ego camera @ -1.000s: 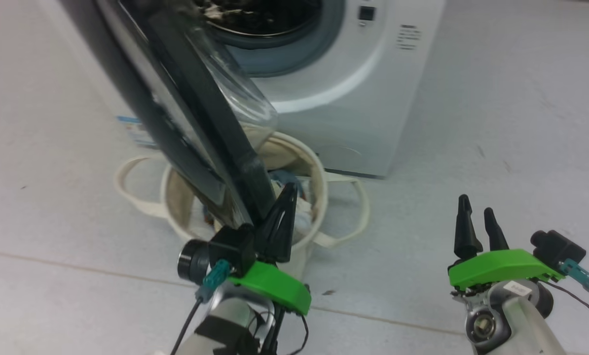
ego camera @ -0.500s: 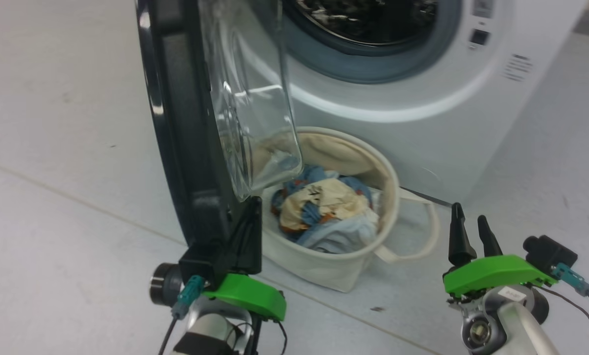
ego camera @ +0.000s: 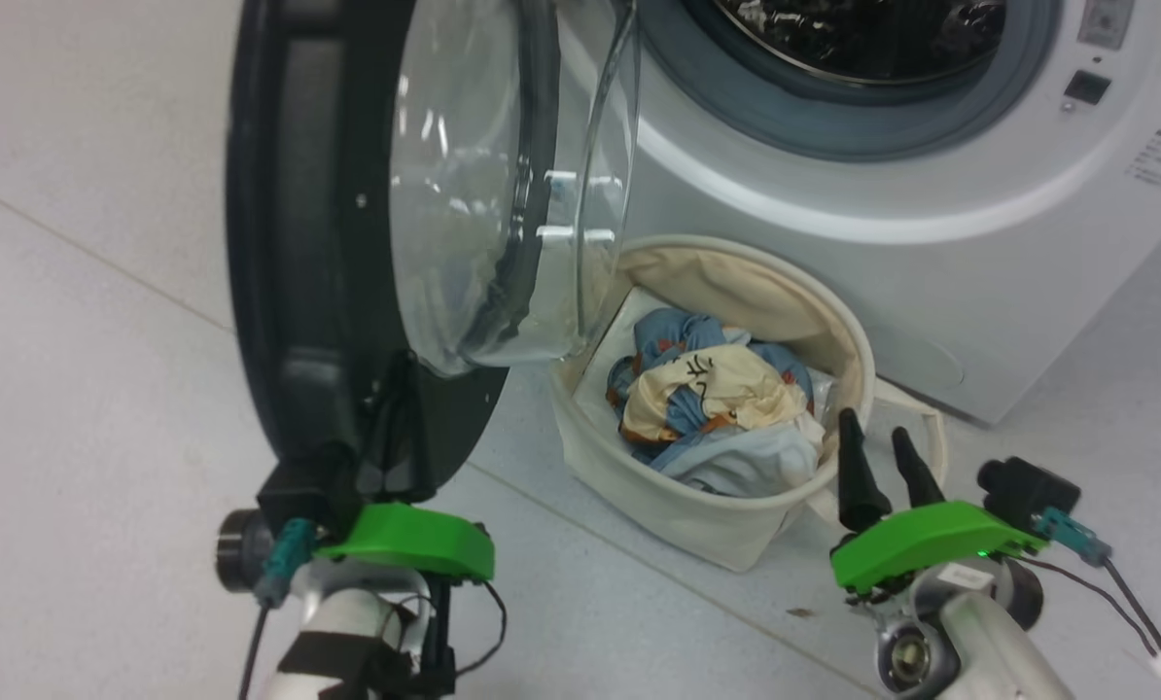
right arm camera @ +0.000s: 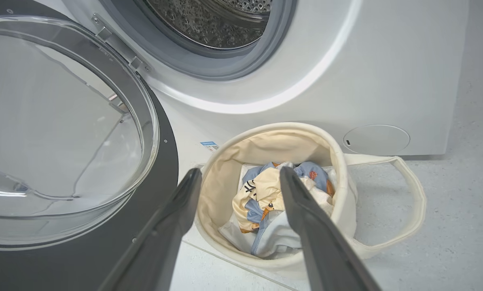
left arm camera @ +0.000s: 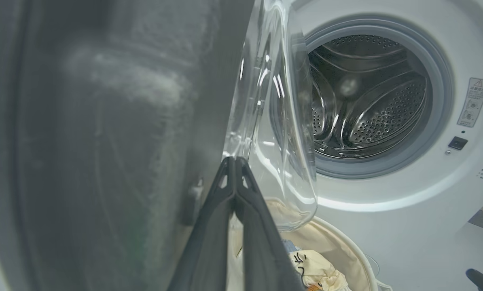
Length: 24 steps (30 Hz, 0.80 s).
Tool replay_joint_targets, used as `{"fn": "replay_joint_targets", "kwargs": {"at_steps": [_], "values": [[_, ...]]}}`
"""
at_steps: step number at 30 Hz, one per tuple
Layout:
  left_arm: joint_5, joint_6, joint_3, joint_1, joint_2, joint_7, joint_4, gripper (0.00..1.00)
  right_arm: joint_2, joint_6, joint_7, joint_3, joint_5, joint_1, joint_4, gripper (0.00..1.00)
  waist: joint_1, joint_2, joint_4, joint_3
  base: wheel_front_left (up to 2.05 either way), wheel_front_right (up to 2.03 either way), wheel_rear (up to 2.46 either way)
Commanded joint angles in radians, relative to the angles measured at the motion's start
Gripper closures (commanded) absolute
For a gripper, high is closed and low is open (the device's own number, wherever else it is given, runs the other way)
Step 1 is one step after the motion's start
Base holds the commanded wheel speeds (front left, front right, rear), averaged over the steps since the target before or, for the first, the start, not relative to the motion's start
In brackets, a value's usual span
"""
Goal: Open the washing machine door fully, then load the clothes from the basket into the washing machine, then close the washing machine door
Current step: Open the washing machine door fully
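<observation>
One washing machine door (ego camera: 284,243) stood swung out at the far left, its single glass bowl (ego camera: 483,194) bulging to the right of the black ring. The left gripper (left arm camera: 235,161) had its two fingers pressed together with nothing between them. It lay close along the door's inner face at the lower edge, the door just left of the tips and the bowl just above and right of them; real contact could not be told.

Right of those shut tips sat one basket (ego camera: 697,520) on the floor (ego camera: 85,408), with one loop handle (right arm camera: 411,194) in sight on the side away from the door. The clothes (ego camera: 717,408) lay heaped inside it. Three fabrics could be counted: blue with orange spots, cream with dark marks, and pale blue-white.

The right gripper (ego camera: 872,425) held its two fingers spread wide and empty, tips just over the basket's near right rim, the heap ahead of them. Beyond both grippers stood one washing machine (ego camera: 931,262), its one drum (left arm camera: 371,109) uncovered inside one grey seal (ego camera: 833,136).

Against the earlier pictures the whole head view had shifted, so the camera had moved. A second before, the door's lower edge covered the basket's left half. Half a second before, the door stood nearly edge-on. At this moment its inner face showed broadly and the basket lay clear of it. Both grippers kept their states.
</observation>
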Motion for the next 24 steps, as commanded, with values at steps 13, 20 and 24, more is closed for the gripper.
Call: {"fn": "replay_joint_targets", "kwargs": {"at_steps": [13,20,24], "values": [[-0.038,0.042,0.205,-0.056,0.017,-0.005,-0.057,1.0,-0.027,0.008,-0.012,0.114,-0.042,-0.12,0.066,0.0,0.0,0.0,0.007,0.133,-0.1,-0.1,-0.1],[-0.072,0.067,0.281,-0.098,0.017,-0.005,-0.054,1.0,-0.096,0.008,-0.012,0.163,-0.034,-0.148,0.059,0.0,0.0,0.0,0.003,0.215,-0.04,-0.04,-0.04],[-0.091,0.063,0.356,-0.133,0.017,-0.005,-0.043,1.0,-0.138,0.008,-0.012,0.172,-0.031,-0.158,0.064,0.0,0.0,0.0,0.001,0.262,0.0,0.0,0.0]]}}
